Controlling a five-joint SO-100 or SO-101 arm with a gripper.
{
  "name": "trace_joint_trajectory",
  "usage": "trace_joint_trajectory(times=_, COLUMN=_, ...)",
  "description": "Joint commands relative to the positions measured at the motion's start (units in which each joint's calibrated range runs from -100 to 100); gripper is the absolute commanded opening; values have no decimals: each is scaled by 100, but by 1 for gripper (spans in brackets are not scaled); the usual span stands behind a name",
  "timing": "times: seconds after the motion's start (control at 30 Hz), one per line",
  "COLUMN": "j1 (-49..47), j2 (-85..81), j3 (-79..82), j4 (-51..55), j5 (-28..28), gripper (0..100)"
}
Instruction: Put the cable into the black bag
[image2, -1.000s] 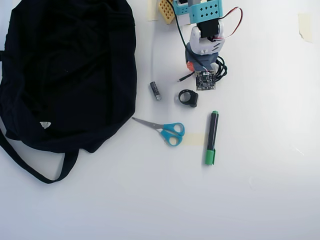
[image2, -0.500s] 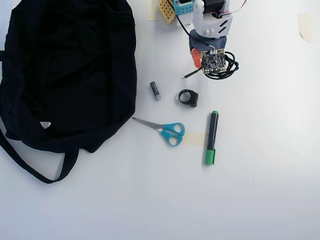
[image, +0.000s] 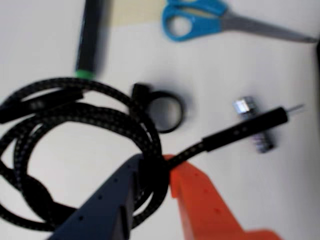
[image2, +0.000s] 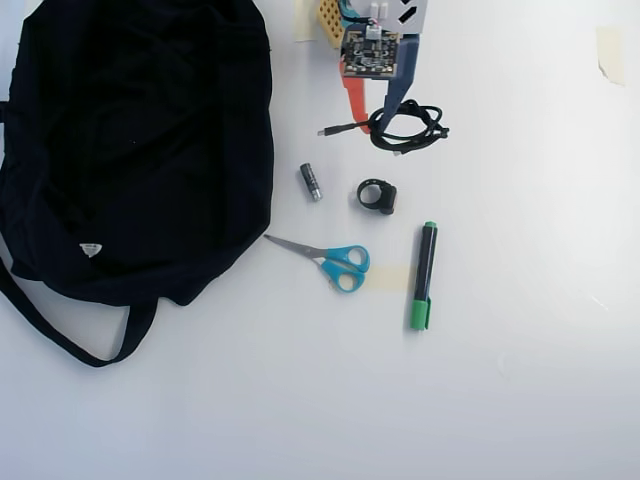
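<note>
Near the top centre of the overhead view, the cable (image2: 410, 128) hangs coiled from the gripper (image2: 372, 112), its plug end pointing left toward the black bag (image2: 130, 140). Seen from the wrist, the gripper (image: 157, 167) is clenched on the cable (image: 75, 130), strands pinched between dark and orange fingers. Carrying it leftward looks like the coming move; the bag fills the upper left, well apart across bare white table (image2: 520, 380).

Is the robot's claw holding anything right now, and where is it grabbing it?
Yes. The gripper pinches the cable on the coil's side, near where its plug end sticks out.
</note>
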Motion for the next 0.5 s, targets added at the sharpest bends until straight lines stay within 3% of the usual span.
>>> trace_joint_trajectory(times=0.0, j1=334, j2=-152, j3=-204, j4=-55, j5=-24, gripper=2)
trace_joint_trajectory(times=0.23, j1=1232, j2=-160, j3=-186, j4=-201, j5=-29, gripper=2)
trace_joint_trajectory(times=0.47, j1=2481, j2=-44, j3=-186, j4=-1183, j5=23, gripper=2)
